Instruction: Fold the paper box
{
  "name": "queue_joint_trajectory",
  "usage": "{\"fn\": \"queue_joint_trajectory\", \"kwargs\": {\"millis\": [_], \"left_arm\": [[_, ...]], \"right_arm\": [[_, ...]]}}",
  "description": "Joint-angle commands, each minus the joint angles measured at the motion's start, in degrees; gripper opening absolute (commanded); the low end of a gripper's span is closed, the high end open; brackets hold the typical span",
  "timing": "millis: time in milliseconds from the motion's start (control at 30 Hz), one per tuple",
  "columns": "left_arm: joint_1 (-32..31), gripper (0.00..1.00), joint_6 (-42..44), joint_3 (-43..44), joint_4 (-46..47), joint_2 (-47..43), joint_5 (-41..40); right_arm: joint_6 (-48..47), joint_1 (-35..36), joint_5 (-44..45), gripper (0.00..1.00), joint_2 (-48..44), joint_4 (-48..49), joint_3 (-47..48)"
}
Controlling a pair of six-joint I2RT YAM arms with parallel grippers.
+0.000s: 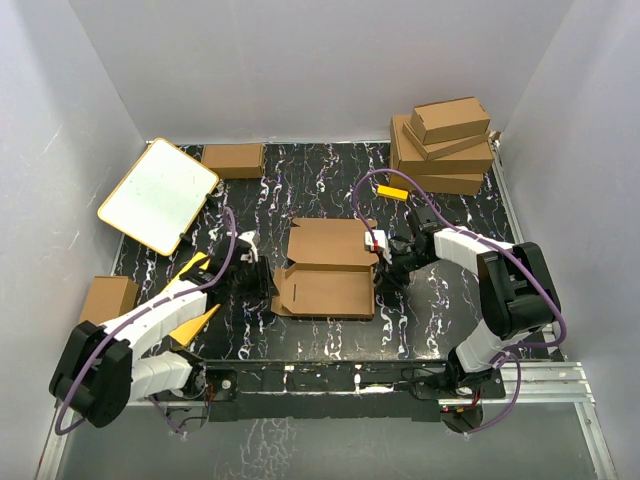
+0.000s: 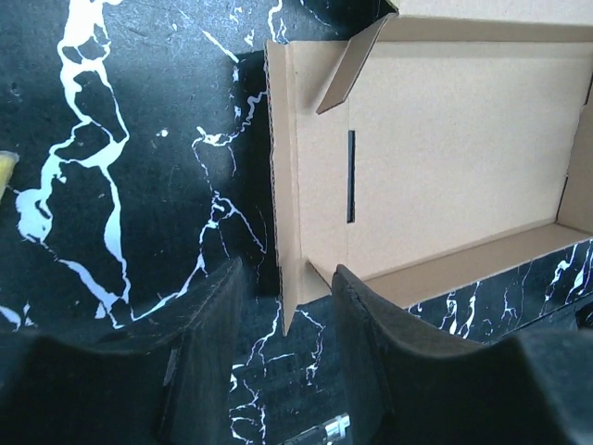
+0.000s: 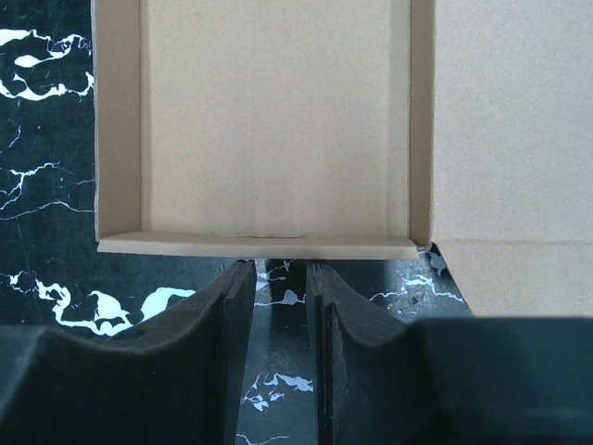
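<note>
Plain brown corrugated cardboard box [image 1: 325,290] open, mid black marbled surface [image 1: 300,190], lid panel flat behind. Left gripper [image 2: 285,278] partly open, loosely straddling left flap corner, no grip. Right gripper [image 3: 278,269] narrowly open, empty, just off right wall.

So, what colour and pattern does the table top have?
The table top is black with white marble-like veins; the left wrist view shows it best.

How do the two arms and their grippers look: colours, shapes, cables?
Both the left arm and the right arm have white links with black joints, and a purple cable loops along each. The left gripper and right gripper have broad matte black fingers.
</note>
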Motion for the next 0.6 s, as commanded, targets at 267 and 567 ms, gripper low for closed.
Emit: {"fn": "queue_joint_trajectory", "kwargs": {"millis": [267,567], "left_arm": [[0.34,0.16,-1.39,0.16,7.55,6.4,2.9],[0.33,0.0,-1.53,1.07,9.26,6.13,5.09]], "right_arm": [[-1.26,0.3,-1.88,0.35,-0.09,0.42,1.06],[-1.22,0.38,-3.26,0.34,-0.17,0.25,1.06]]}}
